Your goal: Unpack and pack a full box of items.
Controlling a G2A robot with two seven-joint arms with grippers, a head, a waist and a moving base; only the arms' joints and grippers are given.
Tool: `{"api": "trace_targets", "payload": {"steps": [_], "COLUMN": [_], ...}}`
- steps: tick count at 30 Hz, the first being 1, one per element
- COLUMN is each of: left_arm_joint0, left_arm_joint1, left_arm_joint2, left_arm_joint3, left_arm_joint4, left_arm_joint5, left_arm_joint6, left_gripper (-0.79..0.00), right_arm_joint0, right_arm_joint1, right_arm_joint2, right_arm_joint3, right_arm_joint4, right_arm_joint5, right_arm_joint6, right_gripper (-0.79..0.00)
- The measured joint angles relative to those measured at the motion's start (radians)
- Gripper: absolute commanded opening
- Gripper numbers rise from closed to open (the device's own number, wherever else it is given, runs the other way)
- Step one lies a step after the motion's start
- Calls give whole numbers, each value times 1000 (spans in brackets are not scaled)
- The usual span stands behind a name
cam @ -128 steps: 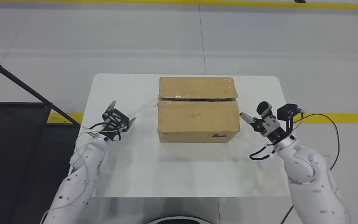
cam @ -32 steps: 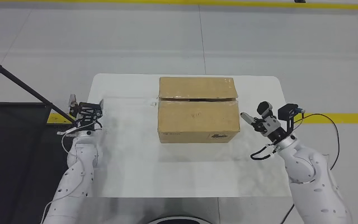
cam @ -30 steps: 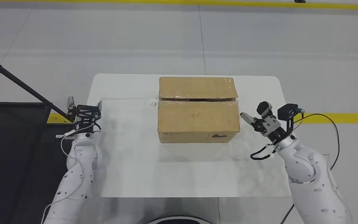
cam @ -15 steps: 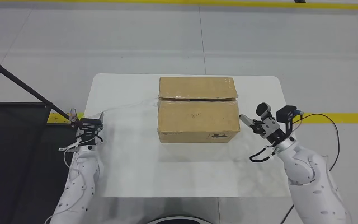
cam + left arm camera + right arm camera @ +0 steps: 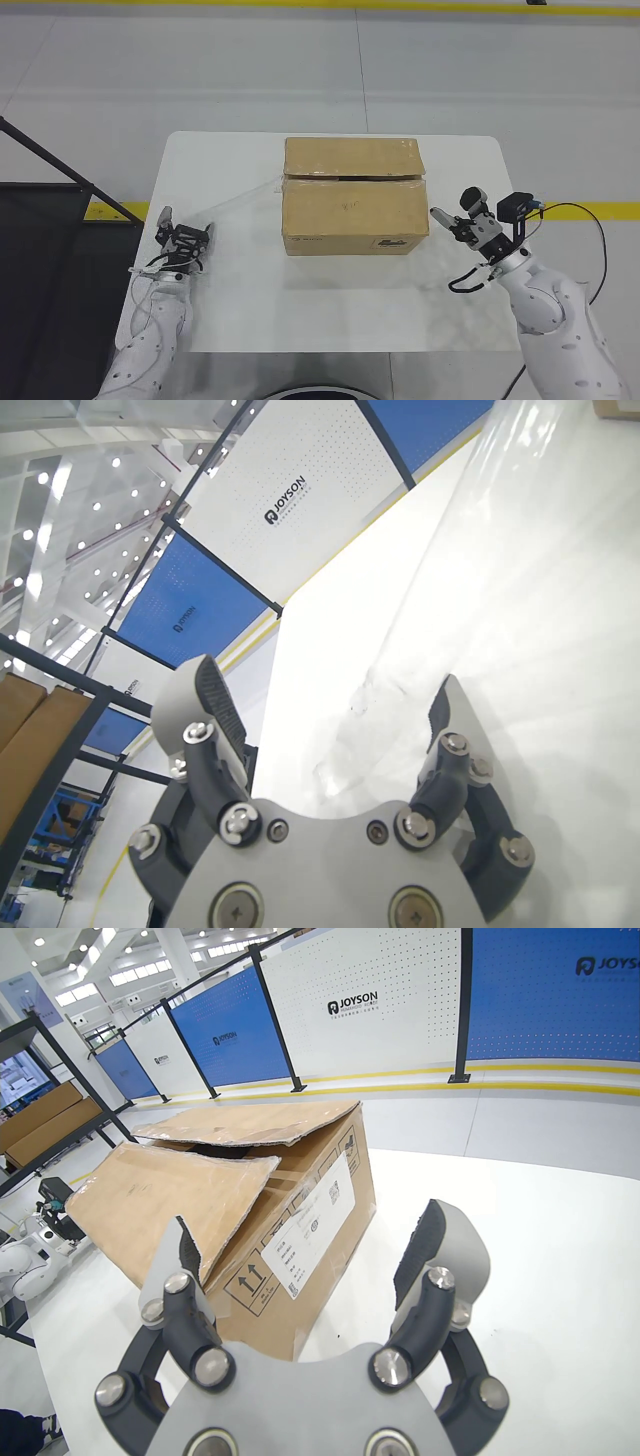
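right tool (image 5: 305, 1220) near box (image 5: 350, 205), flaps (image 5: 190, 1188) ajar.

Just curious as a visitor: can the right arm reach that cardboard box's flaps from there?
Probably yes: the right gripper hangs open beside the cardboard box, nothing lies between them, and its near flap sits slightly raised.

**White shells, black links, silver screws**

Left of the box (image 5: 350, 205): left arm (image 5: 150, 340) clad in glossy white rounded shells, strung with thin pale wires (image 5: 141, 272). Left gripper (image 5: 325, 680) built of silver-grey plate, black links, ribbed black pads (image 5: 220, 700) and round-head screws. Right of the box: right arm (image 5: 550, 310) equally white, trailed by a black cable (image 5: 570, 206). Right gripper (image 5: 306, 1220) made alike.
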Motion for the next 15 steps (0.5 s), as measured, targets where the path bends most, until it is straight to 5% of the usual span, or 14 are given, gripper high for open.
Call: {"api": "trace_targets", "payload": {"steps": [8, 15], "left_arm_joint0": [128, 283], "left_arm_joint1": [17, 33], "left_arm_joint2": [-59, -162], "left_arm_joint3": [-200, -440], "left_arm_joint4": [-22, -138], "left_arm_joint5": [-165, -354], "left_arm_joint6": [50, 79], "left_gripper": [0, 0], "right_arm_joint0": [23, 65], "right_arm_joint1": [4, 16], "right_arm_joint2": [11, 29], "right_arm_joint3": [-27, -77], "right_arm_joint4": [-10, -34], "right_arm_joint5": [28, 56], "right_arm_joint6": [52, 217], "right_gripper": [0, 0]}}
